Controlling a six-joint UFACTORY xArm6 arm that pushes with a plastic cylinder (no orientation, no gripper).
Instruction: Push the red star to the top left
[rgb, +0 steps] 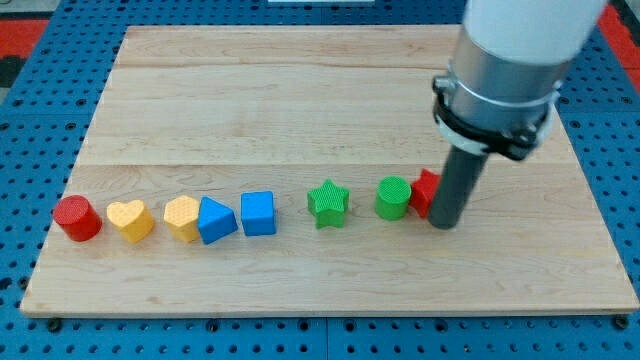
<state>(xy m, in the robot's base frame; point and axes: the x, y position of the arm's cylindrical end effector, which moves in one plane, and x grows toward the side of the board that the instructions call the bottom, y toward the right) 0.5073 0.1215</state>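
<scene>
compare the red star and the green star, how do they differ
The red star is partly hidden behind my tip and touches the green cylinder; the green star stands fully visible, apart from the other blocks. Colours differ. Both sit in the same row.

Board (300, 90): pale wood, visible grain, smooth matt planks joined lengthwise.
Rod above my tip (445, 225): dark, matt, smooth.
Collar (495, 100): grey metal-looking band, dull sheen, under a white glossy housing.
Green star (328, 203): ribbed, layered plastic, matt.
Green cylinder (393, 198): same ridged plastic finish.
Red star (424, 190): matt plastic, partly hidden.
Blue cube (258, 213): matt plastic, smooth faces.
Base (60, 335): blue perforated panel, slight gloss.
</scene>
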